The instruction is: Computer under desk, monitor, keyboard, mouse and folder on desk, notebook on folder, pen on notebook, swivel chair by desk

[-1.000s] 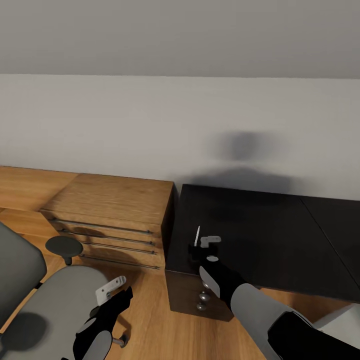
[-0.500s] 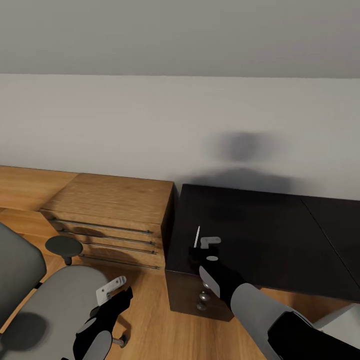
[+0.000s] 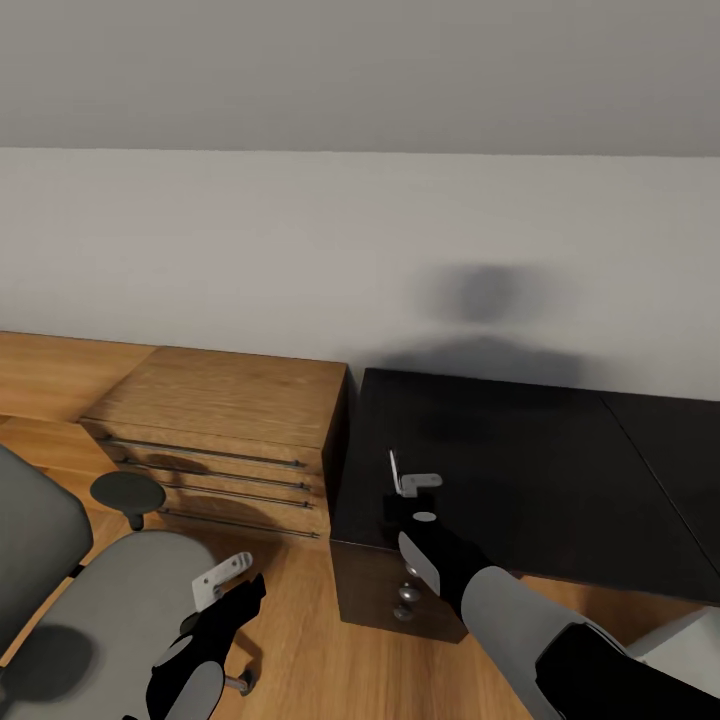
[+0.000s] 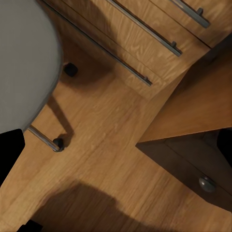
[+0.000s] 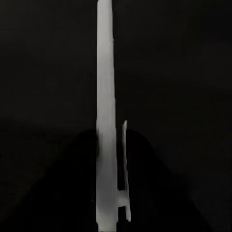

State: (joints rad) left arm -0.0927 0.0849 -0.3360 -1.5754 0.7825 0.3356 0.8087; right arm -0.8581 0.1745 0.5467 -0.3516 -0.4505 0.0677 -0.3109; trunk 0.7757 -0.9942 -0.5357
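**Pen held over the black desk corner**

The right gripper [image 3: 400, 490] is clamped on the pen [image 3: 393, 470], which sticks up pale and thin above the glossy black desk [image 3: 520, 470] near its left end. Down by the swivel chair [image 3: 90, 610], the left gripper [image 3: 228, 578] hangs over the seat edge; whether its fingers are apart I cannot tell. A light-wood drawer unit [image 3: 225, 440] stands beside the desk.

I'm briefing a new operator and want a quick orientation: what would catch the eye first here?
The pale pen stands out, held in the right gripper over the glossy black desk near its left end. At lower left, the grey swivel chair sits under the left gripper.
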